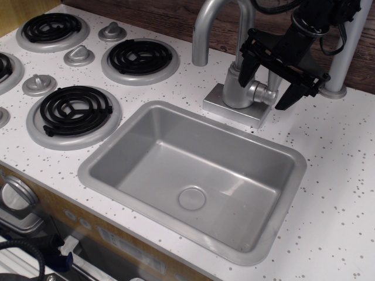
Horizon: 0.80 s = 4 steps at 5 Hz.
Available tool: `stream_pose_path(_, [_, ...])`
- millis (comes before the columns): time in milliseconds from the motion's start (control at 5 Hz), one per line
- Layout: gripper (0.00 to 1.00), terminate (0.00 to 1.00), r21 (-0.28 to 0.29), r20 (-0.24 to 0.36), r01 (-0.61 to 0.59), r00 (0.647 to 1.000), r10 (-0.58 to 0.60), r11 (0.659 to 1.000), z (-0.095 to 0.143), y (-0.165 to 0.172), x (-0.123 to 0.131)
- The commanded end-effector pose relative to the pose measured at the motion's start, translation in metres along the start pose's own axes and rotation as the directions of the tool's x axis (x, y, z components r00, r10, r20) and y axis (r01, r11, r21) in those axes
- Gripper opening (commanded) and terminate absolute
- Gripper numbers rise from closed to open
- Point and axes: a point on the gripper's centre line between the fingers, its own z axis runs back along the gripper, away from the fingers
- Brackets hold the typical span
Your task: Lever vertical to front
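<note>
Lever [272, 88] beyond the sink [105, 167], on the faucet base's [220, 105] right side, is rising from its hub; we are straddling it with our end effector [266, 79], fingers spread wide and gripping nothing, positioning to swing it frontward, spout [208, 23] behind

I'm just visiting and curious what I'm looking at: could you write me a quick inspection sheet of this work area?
Surface: white speckled counter with a grey sink, basin bare.
Job's things: lever rises from its hub beside the faucet base, between the pincer fingers.
Clutter: nothing seen.
Grippers: black pincer open, straddling the lever.
Cables: black cables hang by the arm.
Surroundings: burners, knobs, gooseneck spout, grey pole.
</note>
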Motion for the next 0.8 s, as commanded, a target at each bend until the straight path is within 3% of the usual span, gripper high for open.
stream_pose_path(0, [1.0, 0.0, 0.0, 0.0, 0.0, 1.0, 0.0, 1.0, 0.0, 0.0, 0.0])
stream_pose_path(400, [1.0, 0.0, 0.049, 0.229, -0.044, 0.973, 0.031, 0.998, 0.013, 0.014, 0.02])
stream_pose_path(600, [1.0, 0.0, 0.07, 0.278, -0.035, 0.96, 0.014, 0.997, 0.019, 0.012, 0.032])
